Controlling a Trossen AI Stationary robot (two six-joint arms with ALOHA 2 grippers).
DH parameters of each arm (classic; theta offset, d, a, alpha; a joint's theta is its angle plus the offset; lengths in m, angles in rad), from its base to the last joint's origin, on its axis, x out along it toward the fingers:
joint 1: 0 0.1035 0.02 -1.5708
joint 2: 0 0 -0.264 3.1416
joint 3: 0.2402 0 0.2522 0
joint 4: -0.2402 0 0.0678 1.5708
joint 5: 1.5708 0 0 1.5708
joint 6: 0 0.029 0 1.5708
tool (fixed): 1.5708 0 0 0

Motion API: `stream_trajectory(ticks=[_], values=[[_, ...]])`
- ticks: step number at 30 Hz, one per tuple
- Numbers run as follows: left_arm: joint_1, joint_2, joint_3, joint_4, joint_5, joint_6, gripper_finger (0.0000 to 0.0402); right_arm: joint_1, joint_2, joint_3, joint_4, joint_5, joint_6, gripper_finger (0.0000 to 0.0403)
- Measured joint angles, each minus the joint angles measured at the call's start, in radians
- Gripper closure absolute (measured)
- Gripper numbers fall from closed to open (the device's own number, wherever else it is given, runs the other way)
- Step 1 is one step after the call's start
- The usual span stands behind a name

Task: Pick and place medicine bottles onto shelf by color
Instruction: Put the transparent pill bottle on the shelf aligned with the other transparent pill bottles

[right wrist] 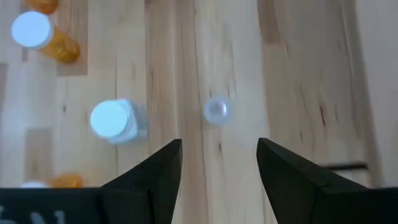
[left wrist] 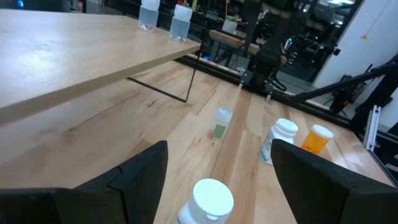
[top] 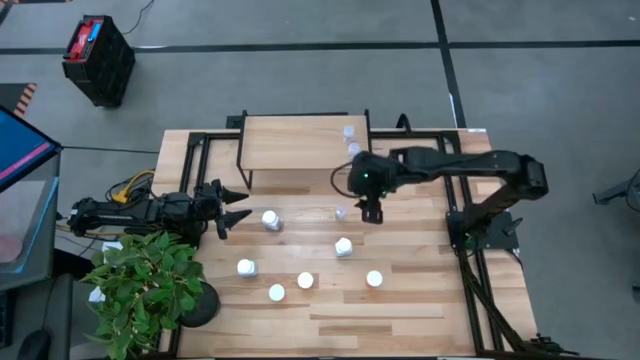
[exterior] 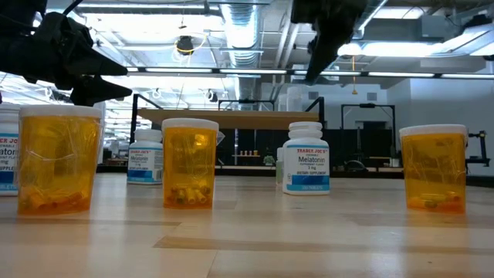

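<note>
My right gripper point(top: 370, 212) is open and empty and points down above the table. It is beside a clear bluish bottle point(top: 341, 213), which stands ahead of its fingers in the right wrist view point(right wrist: 216, 110). My left gripper point(top: 238, 210) is open, empty and level at the table's left. A white bottle point(top: 270, 220) stands just in front of it, in line with the gap between its fingers point(left wrist: 208, 199). Two clear bluish bottles point(top: 349, 131) point(top: 353, 149) stand on the right end of the shelf point(top: 300, 143). More white and orange bottles stand on the table.
Another white bottle point(top: 343, 246) stands mid-table. Several bottles point(top: 246, 267) point(top: 305, 281) point(top: 374, 279) stand toward the near edge; the low view shows orange ones point(exterior: 189, 162) point(exterior: 432, 166). A potted plant point(top: 145, 290) sits at the near left corner, and black frame rails point(top: 470, 250) run along the right.
</note>
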Motion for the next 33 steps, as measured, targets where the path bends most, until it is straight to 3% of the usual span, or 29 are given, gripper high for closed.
stream_trajectory(ticks=[5, 18, 33], values=[[0.000, 0.000, 0.000, 0.000, 0.000, -0.003, 0.0129, 0.012, 0.054, -0.070, 0.185, 0.024, -0.008, 0.0173], [0.000, 0.007, 0.000, -0.002, -0.001, -0.001, 0.0129, 0.012, 0.285, -0.072, 0.210, 0.035, -0.028, 0.0173], [0.000, 0.020, 0.000, -0.004, -0.001, -0.001, 0.0129, 0.012, 0.332, -0.071, 0.272, 0.064, -0.030, 0.0173]])
